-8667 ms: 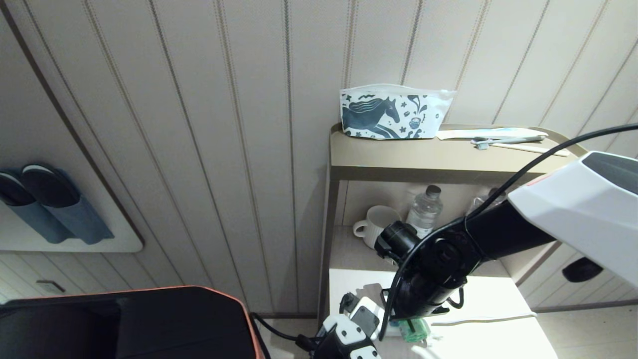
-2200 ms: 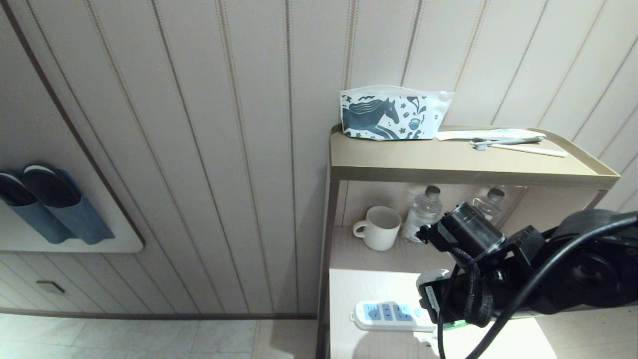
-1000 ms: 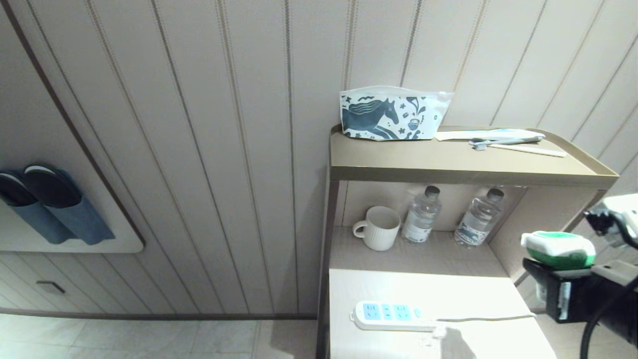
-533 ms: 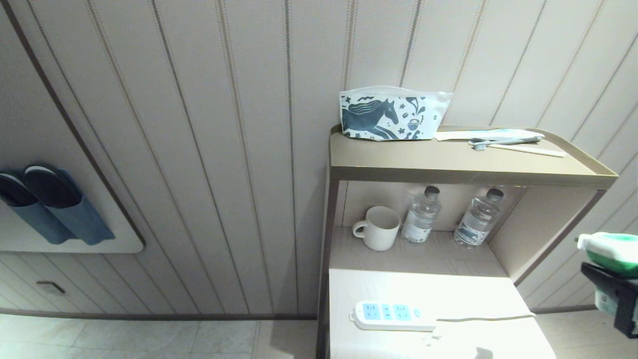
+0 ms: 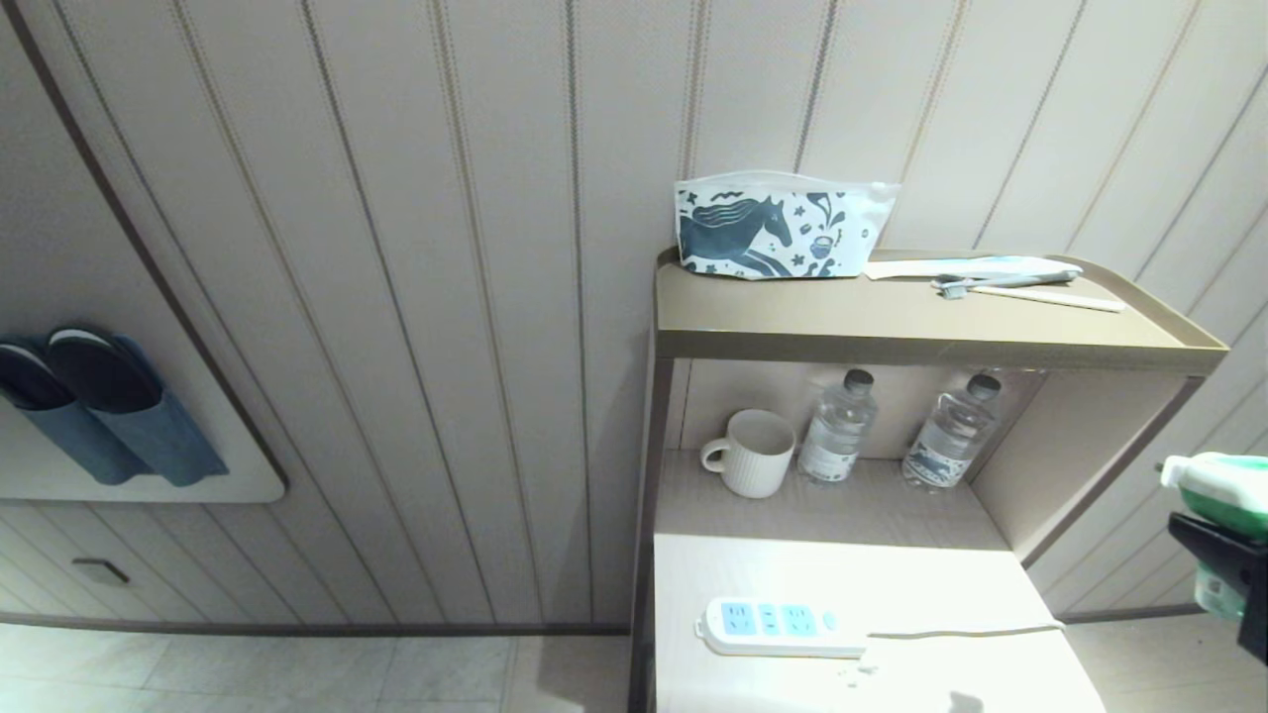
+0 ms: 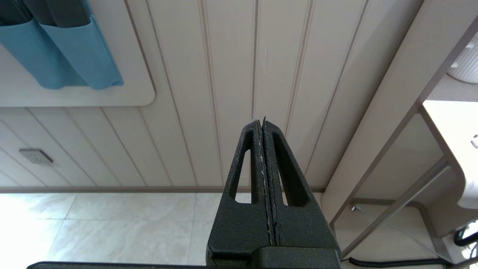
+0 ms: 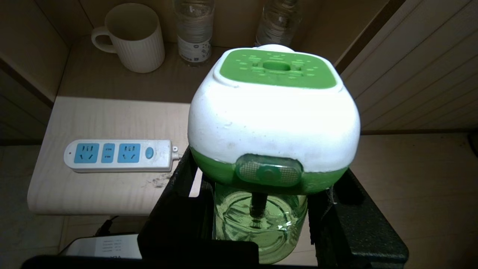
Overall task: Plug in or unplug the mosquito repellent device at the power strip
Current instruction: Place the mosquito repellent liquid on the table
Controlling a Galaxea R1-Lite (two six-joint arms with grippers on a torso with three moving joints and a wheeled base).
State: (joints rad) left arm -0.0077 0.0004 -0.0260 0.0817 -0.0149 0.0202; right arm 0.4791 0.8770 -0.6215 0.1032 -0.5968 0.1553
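My right gripper (image 7: pixel 261 209) is closed around the mosquito repellent device (image 7: pixel 272 123), one black jaw on each side of its clear green bottle, which has green liquid in it and a dark wick down the middle. The white and green head sits above the jaws, upright. In the head view the device (image 5: pixel 1223 490) is at the far right edge, off to the right of the nightstand and well apart from the power strip (image 5: pixel 778 627).

My left gripper (image 6: pixel 264 186) hangs out to the left of the nightstand, over the tiled floor, with its two jaws pressed flat together and nothing between them.

The power strip lies on the near, lower shelf (image 5: pixel 753 574), close to its front edge, with all its blue sockets bare and its white cord (image 5: pixel 966 632) running off to the right.

Farther back, in the open compartment under the top shelf, a white ribbed mug (image 5: pixel 750 453) stands at the left; what I can see of its inside is bare. Two capped clear water bottles (image 5: pixel 837 428) stand to its right against the back panel.

On the top shelf (image 5: pixel 892 322), farthest away, a zip pouch with a horse print (image 5: pixel 778 226) leans on the wall, its contents hidden, with a toothbrush (image 5: pixel 1010 280) lying to its right.
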